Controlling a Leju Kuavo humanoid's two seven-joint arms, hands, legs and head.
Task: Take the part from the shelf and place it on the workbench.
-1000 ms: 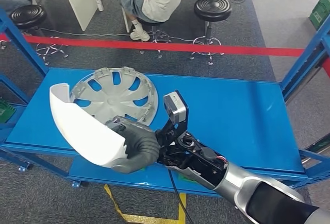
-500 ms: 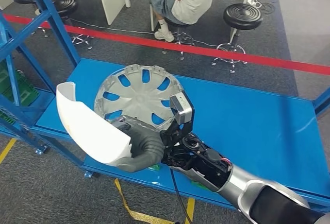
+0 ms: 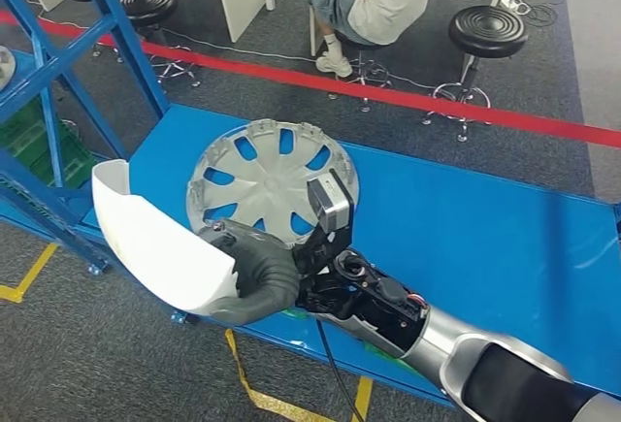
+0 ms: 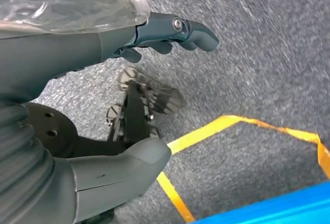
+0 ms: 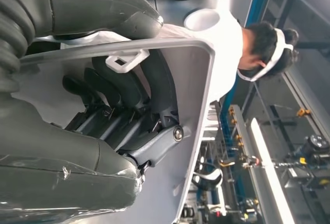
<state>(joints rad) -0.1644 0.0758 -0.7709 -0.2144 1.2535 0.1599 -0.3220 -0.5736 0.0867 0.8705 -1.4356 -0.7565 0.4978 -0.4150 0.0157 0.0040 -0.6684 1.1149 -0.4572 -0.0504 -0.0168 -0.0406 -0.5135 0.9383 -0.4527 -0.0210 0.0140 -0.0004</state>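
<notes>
Fingers (image 5: 116, 87) of the right hand (image 3: 256, 281) curl inside the white curved shell part (image 3: 157, 247), with the thumb pressed on its outer face, so the part is firmly gripped. It hangs in the air over the front left edge of the blue workbench (image 3: 475, 238), not touching it. A silver wheel cover (image 3: 271, 181) lies flat on the bench near its left end. The left hand (image 4: 116, 95) hangs above grey carpet, fingers apart and holding nothing.
</notes>
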